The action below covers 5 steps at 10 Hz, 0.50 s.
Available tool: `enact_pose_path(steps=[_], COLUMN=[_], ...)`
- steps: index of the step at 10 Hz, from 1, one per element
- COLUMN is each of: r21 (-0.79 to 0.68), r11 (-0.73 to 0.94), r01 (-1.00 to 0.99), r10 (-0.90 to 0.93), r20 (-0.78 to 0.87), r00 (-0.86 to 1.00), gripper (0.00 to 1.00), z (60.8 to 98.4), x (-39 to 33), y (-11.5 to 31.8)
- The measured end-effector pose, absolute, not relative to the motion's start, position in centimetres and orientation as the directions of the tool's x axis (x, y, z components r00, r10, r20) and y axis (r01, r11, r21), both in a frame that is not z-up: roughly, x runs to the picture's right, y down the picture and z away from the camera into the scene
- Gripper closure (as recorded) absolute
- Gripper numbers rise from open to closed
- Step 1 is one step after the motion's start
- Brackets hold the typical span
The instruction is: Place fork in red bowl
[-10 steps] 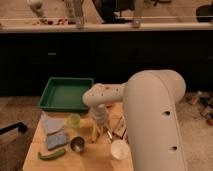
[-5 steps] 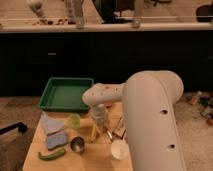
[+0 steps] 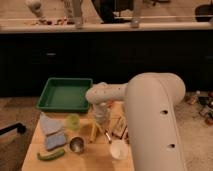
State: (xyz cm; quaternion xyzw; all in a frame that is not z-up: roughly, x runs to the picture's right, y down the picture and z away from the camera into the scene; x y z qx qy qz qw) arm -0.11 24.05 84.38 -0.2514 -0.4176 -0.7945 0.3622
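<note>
My gripper [image 3: 101, 120] hangs at the end of the big white arm [image 3: 150, 115], pointing down over the middle of the wooden table [image 3: 95, 159]. It is just above the top end of the yellow banana [image 3: 93, 132]. A thin slim piece that looks like the fork [image 3: 107, 136] lies just right of the banana, below the gripper. I cannot tell whether the gripper touches it. The red bowl does not show; the arm covers the table's right part.
A green tray [image 3: 64, 94] stands at the back left. A pale green cup [image 3: 73, 121], a blue sponge [image 3: 53, 136], a green pepper [image 3: 50, 155], a small steel cup [image 3: 76, 144] and a white round cup [image 3: 118, 149] stand around the banana. A dark counter runs behind.
</note>
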Motion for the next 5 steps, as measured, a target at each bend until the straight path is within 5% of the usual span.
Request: enact_pose_path(steps=[2,5], r21=[0.486,0.521], r11=[-0.385,-0.337], r01=[0.784,0.785], r10=[-0.368,-0.364], r20=[0.698,0.696], r00=[-0.614,-0.618], gripper=[0.86,0.86], z=[84.40,84.78], x=[-0.36,-0.18], y=[23.89,24.01])
